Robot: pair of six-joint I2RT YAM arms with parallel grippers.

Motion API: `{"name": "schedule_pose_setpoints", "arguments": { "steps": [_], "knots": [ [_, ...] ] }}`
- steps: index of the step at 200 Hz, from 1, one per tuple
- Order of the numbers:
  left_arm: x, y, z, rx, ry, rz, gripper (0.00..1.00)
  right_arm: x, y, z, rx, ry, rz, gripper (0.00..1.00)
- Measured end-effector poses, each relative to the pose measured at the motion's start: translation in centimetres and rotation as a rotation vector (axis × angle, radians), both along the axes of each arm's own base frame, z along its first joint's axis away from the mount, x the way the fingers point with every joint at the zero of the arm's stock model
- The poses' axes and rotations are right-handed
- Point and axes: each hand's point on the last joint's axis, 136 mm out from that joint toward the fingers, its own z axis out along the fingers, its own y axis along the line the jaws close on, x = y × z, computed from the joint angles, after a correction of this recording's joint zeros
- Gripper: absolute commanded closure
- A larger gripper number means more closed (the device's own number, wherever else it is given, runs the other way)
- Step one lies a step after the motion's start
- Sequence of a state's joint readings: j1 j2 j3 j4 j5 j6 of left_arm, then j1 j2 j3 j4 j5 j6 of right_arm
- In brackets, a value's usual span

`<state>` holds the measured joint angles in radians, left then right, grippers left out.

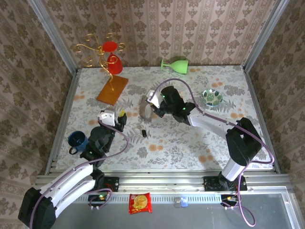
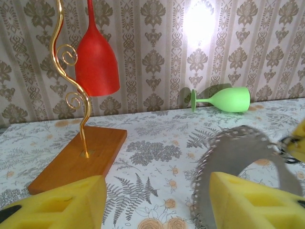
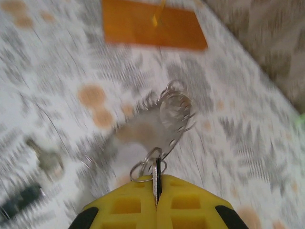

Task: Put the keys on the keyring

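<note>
Right arm stretched leftward, right gripper [image 3: 157, 188] pinching the upright keyring [image 2: 238, 148]; left gripper [image 1: 122, 115] hovers spread.

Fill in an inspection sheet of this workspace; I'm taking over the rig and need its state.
Surface: floral tablecloth, flat.
Job's things: large flat brownish-grey keyring held upright; tiny black-headed key lying loose on the cloth.
Clutter: blue mug, green-patterned dish, green goblet on its side, red goblet hung on gold wire stand, snack packet by the arm bases.
Grippers: left gripper open near the keyring; right gripper shut on the keyring's thin metal link.
Cables: purple cables along both arms, no snag seen.
Surroundings: patterned wallpaper walls.
</note>
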<state>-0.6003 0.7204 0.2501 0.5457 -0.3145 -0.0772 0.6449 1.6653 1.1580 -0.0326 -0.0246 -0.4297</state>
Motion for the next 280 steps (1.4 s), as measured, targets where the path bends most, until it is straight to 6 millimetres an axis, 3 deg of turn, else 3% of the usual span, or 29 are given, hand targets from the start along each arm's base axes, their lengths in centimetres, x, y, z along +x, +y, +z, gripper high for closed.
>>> {"name": "schedule_pose_setpoints", "arguments": {
  "steps": [34, 64, 190, 241, 280],
  "knots": [
    [0.3, -0.2, -0.9, 0.004, 0.029, -0.002, 0.41, -1.3, -6.7, -6.2, -0.187, 0.175, -0.107, 1.00],
    [0.5, -0.4, -1.4, 0.011, 0.048, -0.002, 0.41, -4.0, -9.5, -9.0, -0.312, 0.275, -0.109, 1.00],
    [1.7, -1.3, -2.5, 0.037, 0.104, -0.005, 0.41, -11.8, -15.8, -11.9, -0.626, 0.547, -0.069, 1.00],
    [1.8, -1.4, -2.6, 0.041, 0.108, -0.008, 0.41, -15.1, -17.1, -13.3, -0.707, 0.701, -0.057, 0.70],
    [1.8, -1.7, -2.4, 0.051, 0.107, -0.025, 0.40, -15.2, -16.8, -12.8, -0.623, 0.740, -0.102, 0.65]
  ]
}}
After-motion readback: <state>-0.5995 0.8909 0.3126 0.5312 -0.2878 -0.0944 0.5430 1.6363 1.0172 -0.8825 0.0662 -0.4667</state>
